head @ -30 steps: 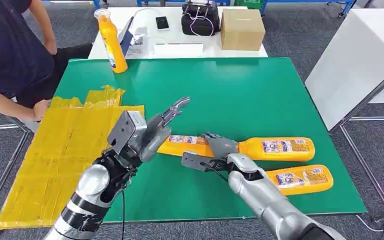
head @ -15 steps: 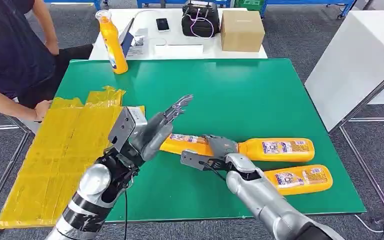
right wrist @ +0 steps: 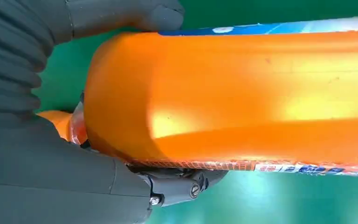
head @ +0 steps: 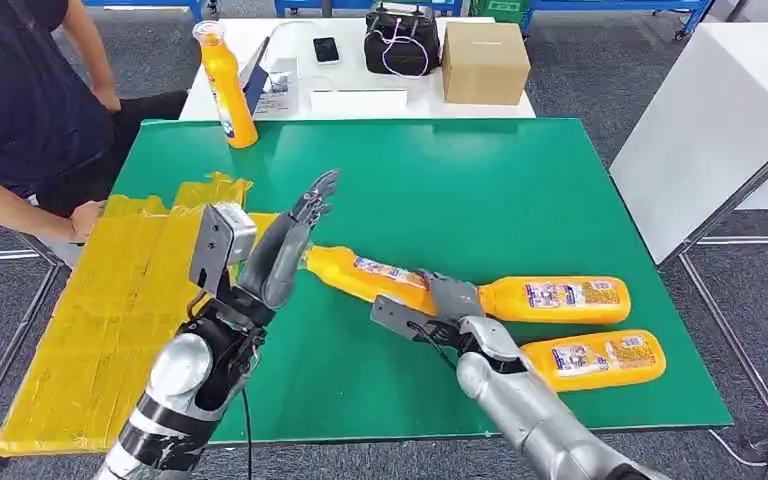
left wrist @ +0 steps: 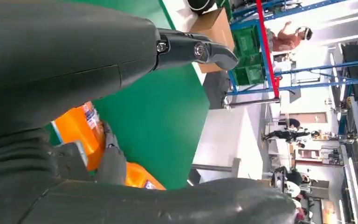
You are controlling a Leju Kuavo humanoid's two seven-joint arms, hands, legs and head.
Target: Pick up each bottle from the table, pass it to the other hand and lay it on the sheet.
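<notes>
Head view: right hand (head: 447,300) grips bottle (head: 365,275) base; neck points toward open, empty left hand (head: 275,255).

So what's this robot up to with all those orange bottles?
The robot's right hand grips an orange plastic bottle, holding it out toward its open left hand, which hasn't closed on it. Two more orange bottles lie on the green table. The crinkled yellow sheet holds none yet.
</notes>
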